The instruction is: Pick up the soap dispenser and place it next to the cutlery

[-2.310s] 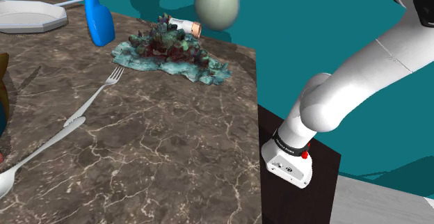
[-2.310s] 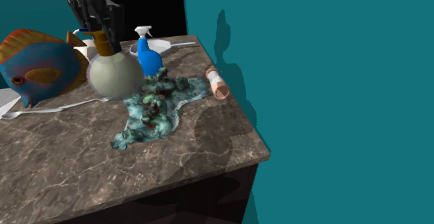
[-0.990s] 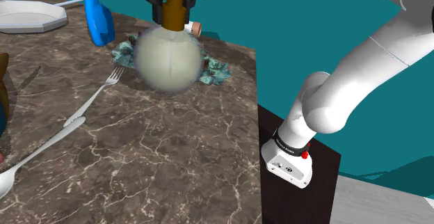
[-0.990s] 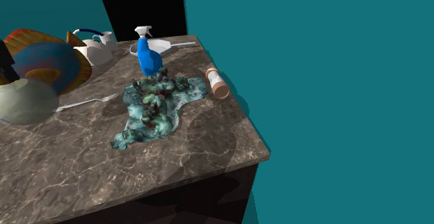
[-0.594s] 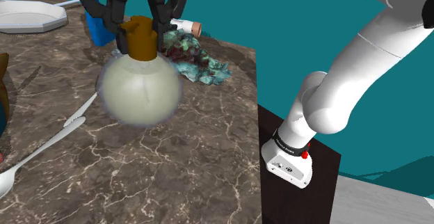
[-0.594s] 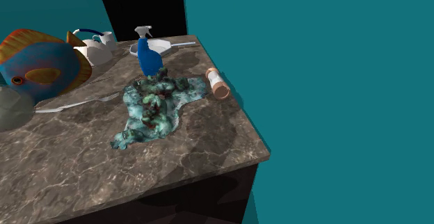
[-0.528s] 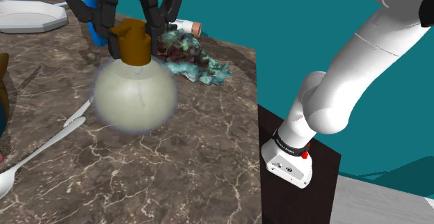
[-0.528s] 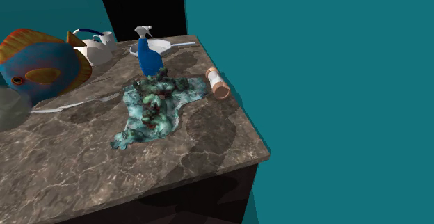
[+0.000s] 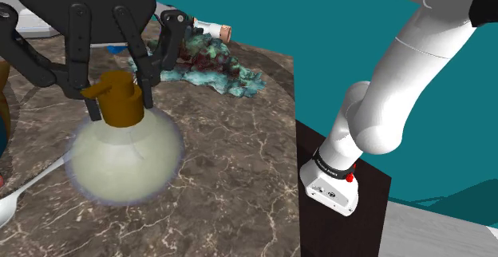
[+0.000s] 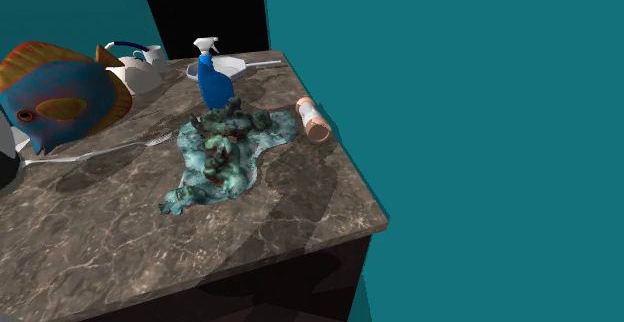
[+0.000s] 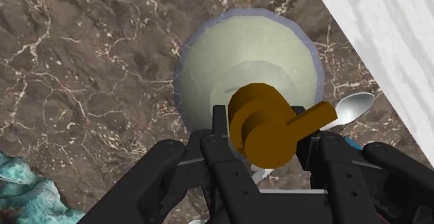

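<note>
One black two-finger gripper [image 9: 120,97], pinching the brown pump top [image 11: 268,125] of a round, pale greenish soap dispenser [image 9: 124,164]. In the wrist view, fingers [image 11: 218,142] clasped against both sides of the pump top, spout turned toward the bowl of a silver spoon [image 11: 355,108] just beside the dispenser's round body. Dispenser upright over the dark marbled tabletop [image 9: 239,160], near the shoulder view's left edge. Contact between its base and the tabletop unclear.

White arm [image 9: 407,72] arching up from the stand [image 9: 351,223] at the shoulder view's lower right. Behind the dispenser in that view, a teal coral-like ornament [image 9: 215,62], and past it a small bottle [image 9: 214,29] lying on its side near the table's far edge.

In the second exterior view, a silver fork [image 10: 115,150] lying flat just beside a large orange-and-blue fish figure [image 10: 60,90]. A blue spray bottle [image 10: 212,80] standing just behind the ornament. Farther back on the table, a white pan [image 10: 232,62] and a white kettle-like pot [image 10: 130,70]. Teal walls all around.
</note>
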`<state>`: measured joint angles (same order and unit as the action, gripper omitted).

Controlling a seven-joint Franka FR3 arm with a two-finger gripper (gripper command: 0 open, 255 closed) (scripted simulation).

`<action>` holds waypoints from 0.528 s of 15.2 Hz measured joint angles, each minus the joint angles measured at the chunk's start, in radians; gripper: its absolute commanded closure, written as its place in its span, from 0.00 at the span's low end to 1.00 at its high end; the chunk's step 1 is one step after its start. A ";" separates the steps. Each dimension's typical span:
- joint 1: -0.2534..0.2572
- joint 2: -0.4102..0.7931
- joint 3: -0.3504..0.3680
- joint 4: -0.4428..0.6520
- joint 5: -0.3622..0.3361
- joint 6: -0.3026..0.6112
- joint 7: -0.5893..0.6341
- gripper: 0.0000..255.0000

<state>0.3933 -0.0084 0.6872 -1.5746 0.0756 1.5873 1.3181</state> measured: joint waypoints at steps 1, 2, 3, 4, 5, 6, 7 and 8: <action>-0.001 -0.005 -0.001 -0.016 0.003 0.012 -0.003 1.00; -0.002 -0.011 -0.003 -0.033 0.007 0.024 -0.007 1.00; -0.003 -0.016 -0.004 -0.053 0.010 0.040 -0.010 1.00; -0.003 -0.019 -0.004 -0.071 0.013 0.056 -0.012 1.00; -0.005 -0.024 -0.005 -0.089 0.016 0.070 -0.016 1.00; -0.004 -0.028 -0.005 -0.107 0.018 0.084 -0.017 1.00; -0.004 -0.030 -0.005 -0.120 0.020 0.096 -0.019 1.00; -0.005 -0.028 -0.006 -0.132 0.019 0.109 -0.021 1.00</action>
<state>0.3885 -0.0367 0.6814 -1.7067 0.0944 1.6962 1.2971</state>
